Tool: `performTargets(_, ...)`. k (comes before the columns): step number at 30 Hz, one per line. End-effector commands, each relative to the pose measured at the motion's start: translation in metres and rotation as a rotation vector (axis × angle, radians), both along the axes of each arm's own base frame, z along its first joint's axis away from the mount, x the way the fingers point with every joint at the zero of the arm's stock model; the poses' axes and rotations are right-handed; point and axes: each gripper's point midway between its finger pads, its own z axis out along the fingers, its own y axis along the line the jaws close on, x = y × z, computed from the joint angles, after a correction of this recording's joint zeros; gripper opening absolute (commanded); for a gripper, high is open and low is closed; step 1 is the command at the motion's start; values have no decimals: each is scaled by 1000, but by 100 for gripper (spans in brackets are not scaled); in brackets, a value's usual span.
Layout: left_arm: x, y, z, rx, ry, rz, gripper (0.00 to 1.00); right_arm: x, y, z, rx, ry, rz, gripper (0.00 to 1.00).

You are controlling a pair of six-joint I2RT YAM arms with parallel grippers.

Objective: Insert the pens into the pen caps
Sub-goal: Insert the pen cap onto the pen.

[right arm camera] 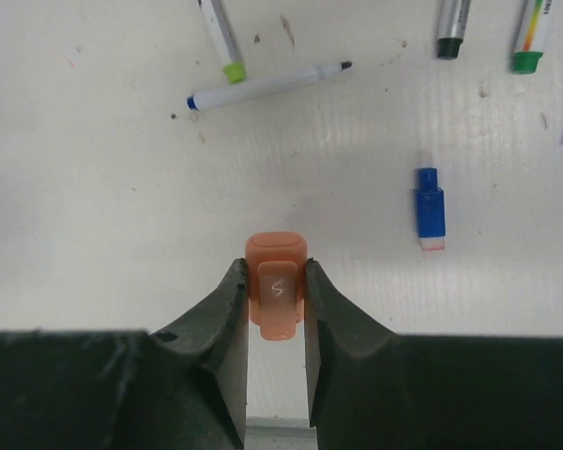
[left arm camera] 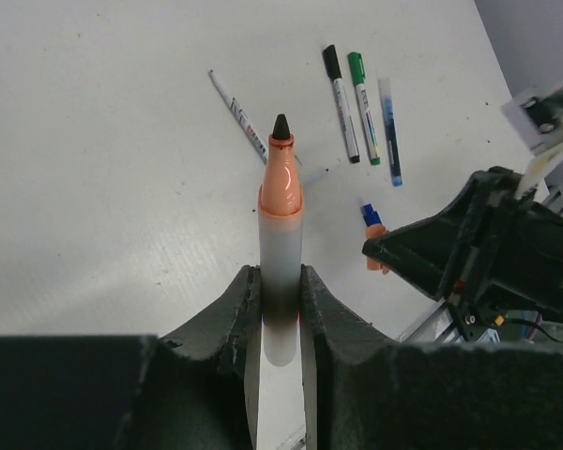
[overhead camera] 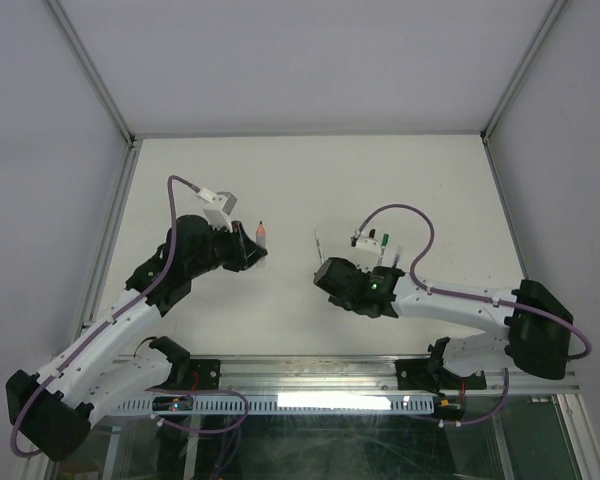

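Orange cap (right arm camera: pixel 276 286) sits clamped in the right fingers (right arm camera: pixel 221 323), left fingers (left arm camera: pixel 227 314) gripping an uncapped pen (left arm camera: pixel 281 234).

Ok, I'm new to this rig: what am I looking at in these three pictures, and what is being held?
The wide picture looks down from above on two robot arms bolted at the near edge of a white table. The other two come from cameras on each wrist, looking along its pincer. The left pincer grips an uncapped orange-necked pen, tip pointing away. The right pincer grips an orange cap. Loose on the table lie more pens and a blue cap.
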Motion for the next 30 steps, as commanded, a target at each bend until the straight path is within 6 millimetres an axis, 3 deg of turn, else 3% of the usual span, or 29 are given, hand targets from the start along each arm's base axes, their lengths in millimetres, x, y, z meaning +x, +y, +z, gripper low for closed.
performTargets(1,-2,-18,-1,-33,27,-36,0,22,-8,40,176,-145,-209,0)
performTargets(11,-39,-77,-23,21,35,-197,0,43,-3,112,545,-315,-356,0)
performTargets(16,-59,-94,-19,-10,-2,-334,0,46,-12,115,622,-333,-442,0)
performTargets(21,-75,-108,-19,-24,-6,-454,0,48,-6,119,703,-349,-448,0)
performTargets(30,-86,-122,-34,13,30,-515,0,50,-1,132,766,-386,-415,0)
